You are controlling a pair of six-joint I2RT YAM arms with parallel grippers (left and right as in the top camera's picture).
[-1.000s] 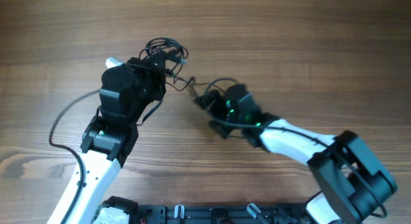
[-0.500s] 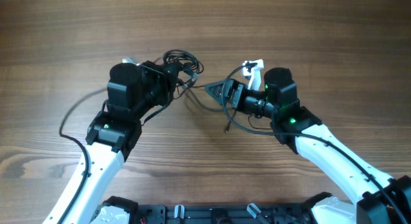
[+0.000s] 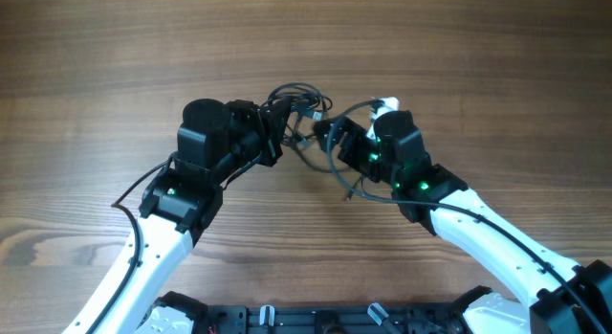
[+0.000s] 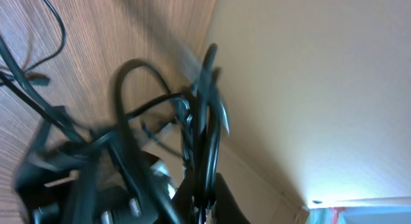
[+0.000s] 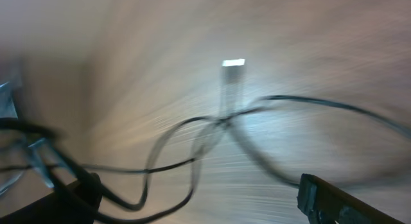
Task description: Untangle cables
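Overhead: cables [image 3: 295,97] bunched in one dark knot right at the tips of the left gripper [image 3: 277,128], pinched fully closed on the bundle and carrying it. Shifted rightwards within the last second, knot and left gripper together. Right gripper [image 3: 325,133], already near the knot half a second ago, now slightly further right, still just beside the knot, spread as wide as possible and holding nothing, thin strands drooping between its fingers in the right wrist view. Judged an approach for a fresh pull, nothing separated yet. Count: one knot, two grippers, at least two loose strands alongside the right gripper, exact wire number untellable; wooden table [image 3: 478,66] beneath.
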